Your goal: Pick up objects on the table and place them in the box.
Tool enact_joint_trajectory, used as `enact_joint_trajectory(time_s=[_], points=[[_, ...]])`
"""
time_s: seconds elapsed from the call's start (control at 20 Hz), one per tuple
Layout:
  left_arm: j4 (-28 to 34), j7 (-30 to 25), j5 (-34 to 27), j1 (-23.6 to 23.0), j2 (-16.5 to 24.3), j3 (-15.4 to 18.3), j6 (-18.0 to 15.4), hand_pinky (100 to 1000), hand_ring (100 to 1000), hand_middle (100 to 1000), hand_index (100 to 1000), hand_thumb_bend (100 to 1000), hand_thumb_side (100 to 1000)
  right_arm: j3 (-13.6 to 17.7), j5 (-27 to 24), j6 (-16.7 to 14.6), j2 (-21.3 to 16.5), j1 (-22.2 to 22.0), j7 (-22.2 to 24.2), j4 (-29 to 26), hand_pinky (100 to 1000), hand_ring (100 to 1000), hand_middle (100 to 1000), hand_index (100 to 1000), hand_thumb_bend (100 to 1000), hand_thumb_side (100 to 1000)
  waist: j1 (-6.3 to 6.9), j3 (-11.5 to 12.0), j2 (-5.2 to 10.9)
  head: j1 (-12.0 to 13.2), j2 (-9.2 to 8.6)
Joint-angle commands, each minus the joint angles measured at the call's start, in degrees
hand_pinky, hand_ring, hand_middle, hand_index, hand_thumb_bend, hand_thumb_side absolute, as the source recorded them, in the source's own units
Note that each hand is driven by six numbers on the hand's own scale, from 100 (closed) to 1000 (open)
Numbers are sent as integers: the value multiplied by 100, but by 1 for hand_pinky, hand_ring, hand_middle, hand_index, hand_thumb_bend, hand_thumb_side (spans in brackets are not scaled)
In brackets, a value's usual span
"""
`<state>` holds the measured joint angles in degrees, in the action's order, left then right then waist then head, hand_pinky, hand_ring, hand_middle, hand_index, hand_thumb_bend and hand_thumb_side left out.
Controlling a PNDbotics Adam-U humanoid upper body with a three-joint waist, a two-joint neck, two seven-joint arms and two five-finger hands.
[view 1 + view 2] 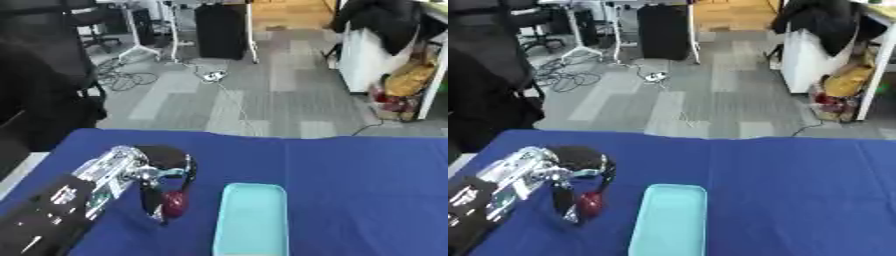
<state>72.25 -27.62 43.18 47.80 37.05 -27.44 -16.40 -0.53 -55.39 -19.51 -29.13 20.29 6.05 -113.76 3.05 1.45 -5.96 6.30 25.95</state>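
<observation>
1. One hand works: the left hand [166,182], lower left of the frame, has fingers curled round a small dark red object [175,202].
2. Carry it right, over the light blue box [252,220] just beside.
3. Release only once above the box's opening.

– Which arm shows?

– Only the left arm [61,205]. It comes in from the lower left corner, black along the forearm and silver toward the wrist [118,165].

– And the hand?

– The left hand [166,170] hangs bent down from the wrist, its fingers [156,202] curled downward round a small dark red thing [175,202].

– The right one?

– Neither view shows it.
</observation>
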Motion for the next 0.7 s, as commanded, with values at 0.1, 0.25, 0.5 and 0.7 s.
enact_joint_trajectory(time_s=[0.1, 0.25, 0.5, 0.7], points=[[38, 279, -176, 203, -10, 7, 51, 100, 100, 100, 373, 358, 138, 54, -30, 7, -73, 113, -23, -83, 195, 303, 374, 749, 100, 904, -7, -29, 84, 72, -78], [-148, 535, -99, 286, -189, 12, -32, 100, 100, 100, 376, 347, 124, 47, -51, 27, -51, 149, -31, -83, 195, 303, 374, 749, 100, 904, -10, -63, 76, 69, -136], [-570, 1063, 35, 392, -503, 53, -253, 100, 100, 100, 378, 334, 128, 34, -105, 90, 2, 247, -54, -83, 197, 304, 374, 749, 100, 905, -5, -150, 57, 88, -335], [-881, 1338, 153, 455, -784, 103, -375, 100, 100, 100, 381, 299, 143, 21, -155, 134, 38, 325, -63, -83, 198, 304, 374, 748, 100, 911, 1, -218, 41, 112, -404]])
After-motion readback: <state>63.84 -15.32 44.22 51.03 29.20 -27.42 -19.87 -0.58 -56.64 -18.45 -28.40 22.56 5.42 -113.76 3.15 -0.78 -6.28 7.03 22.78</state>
